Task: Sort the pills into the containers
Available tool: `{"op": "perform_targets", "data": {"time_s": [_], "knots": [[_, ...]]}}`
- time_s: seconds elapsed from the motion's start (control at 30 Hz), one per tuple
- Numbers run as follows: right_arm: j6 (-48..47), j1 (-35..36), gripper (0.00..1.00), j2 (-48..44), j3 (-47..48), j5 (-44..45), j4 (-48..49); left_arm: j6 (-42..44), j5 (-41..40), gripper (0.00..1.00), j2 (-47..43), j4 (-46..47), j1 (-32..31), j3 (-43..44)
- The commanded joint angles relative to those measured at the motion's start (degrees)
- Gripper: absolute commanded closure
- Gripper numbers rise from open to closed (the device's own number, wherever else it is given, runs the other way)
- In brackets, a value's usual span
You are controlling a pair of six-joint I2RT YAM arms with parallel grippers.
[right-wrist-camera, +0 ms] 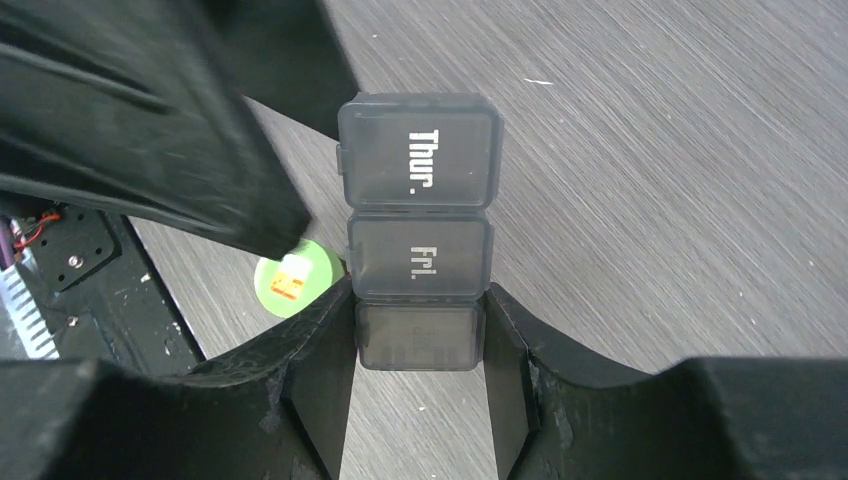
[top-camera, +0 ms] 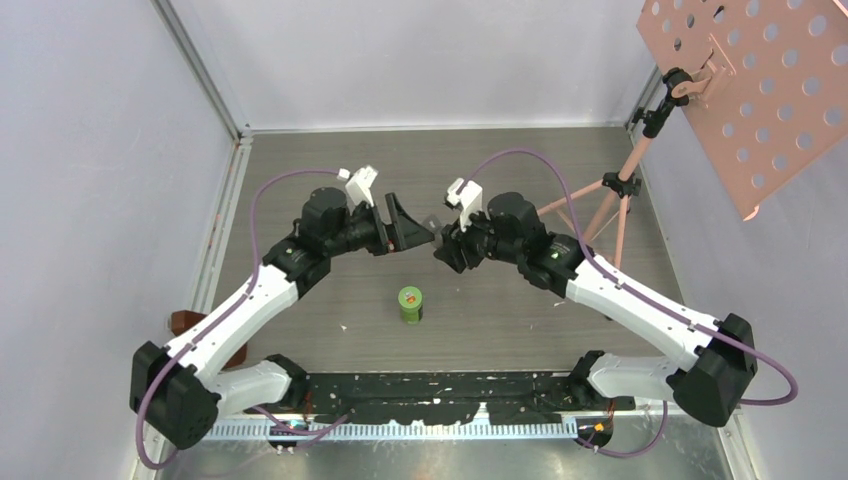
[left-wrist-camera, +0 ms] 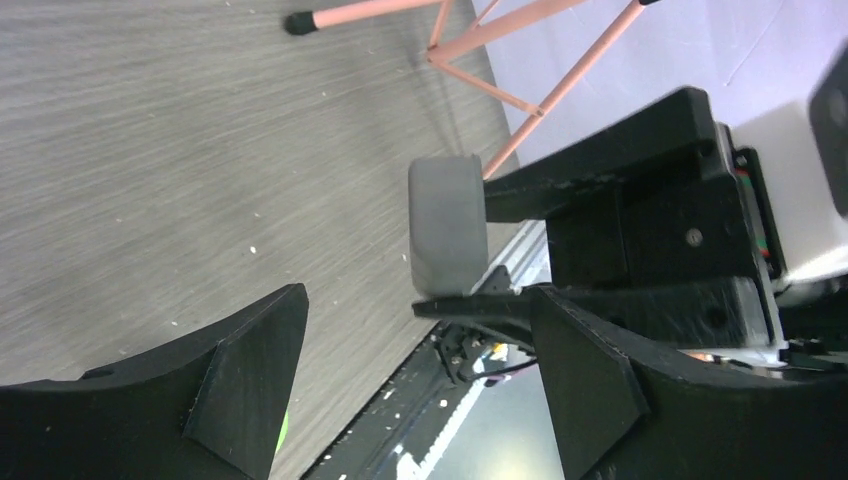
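My right gripper (right-wrist-camera: 419,320) is shut on one end of the dark-grey case (right-wrist-camera: 420,240), whose lids read "Thur." and "Fri.", and holds it above the table. In the top view the case (top-camera: 430,221) hangs between both grippers. My left gripper (left-wrist-camera: 420,340) is open, with its jaws still short of the case's free end (left-wrist-camera: 447,225), not touching it; in the top view it (top-camera: 408,228) faces my right gripper (top-camera: 446,245). The green bottle (top-camera: 410,304) with its red-marked top stands upright on the table below them, also in the right wrist view (right-wrist-camera: 292,278).
A pink tripod stand (top-camera: 610,200) with a perforated pink board (top-camera: 760,90) stands at the back right; its legs show in the left wrist view (left-wrist-camera: 470,60). White enclosure walls ring the grey table (top-camera: 500,330). A black rail (top-camera: 440,395) runs along the near edge.
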Motion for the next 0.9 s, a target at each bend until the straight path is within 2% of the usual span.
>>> {"op": "perform_targets", "data": {"time_s": [0.0,0.07,0.17,0.27,0.37,0.43,0.67,0.7,0.77,0.8,0.83,0.87], "knots": [[-4.99,1.51,0.61,0.04,3.49,-3.93,1.09,-5.00,7.97,0.16,2.61,8.66,0.22,1.07],[-5.90,2.07,0.61,0.89,4.10,-3.50,0.20,-7.21,9.47,0.16,2.76,13.47,0.22,-0.24],[-6.33,2.54,0.61,1.76,4.61,-3.22,-0.80,-6.70,8.71,0.21,2.81,12.59,0.22,-0.36],[-6.65,2.68,0.61,1.93,5.35,-3.91,-1.61,-5.05,8.28,0.41,3.02,9.82,0.22,-0.25],[-6.91,2.69,0.61,2.02,5.95,-3.99,-2.55,-4.90,9.18,0.55,3.38,8.90,0.22,-0.78],[-7.11,2.69,0.61,2.18,6.14,-3.58,-2.95,-4.90,9.35,0.57,3.26,8.24,0.22,-1.30],[-6.96,2.69,0.61,2.89,6.46,-3.82,-3.18,-4.77,10.13,0.56,3.14,7.56,0.22,-1.76],[-6.84,2.69,0.61,2.95,6.52,-3.71,-3.13,-4.73,10.19,0.59,3.27,7.44,0.22,-1.69],[-6.68,2.69,0.61,3.00,6.49,-3.38,-2.69,-4.39,10.14,0.69,3.50,7.42,0.29,-1.53],[-6.61,2.69,0.57,2.96,6.44,-2.86,-2.53,-4.30,10.12,0.79,3.57,7.42,0.31,-1.37],[-6.44,2.69,0.53,2.62,6.24,-1.66,-1.76,-4.29,10.09,0.91,3.67,7.42,0.30,-1.20],[-6.36,2.69,0.42,2.24,5.33,-0.91,-1.10,-4.36,9.97,0.98,3.82,7.42,0.38,-0.95]]}}
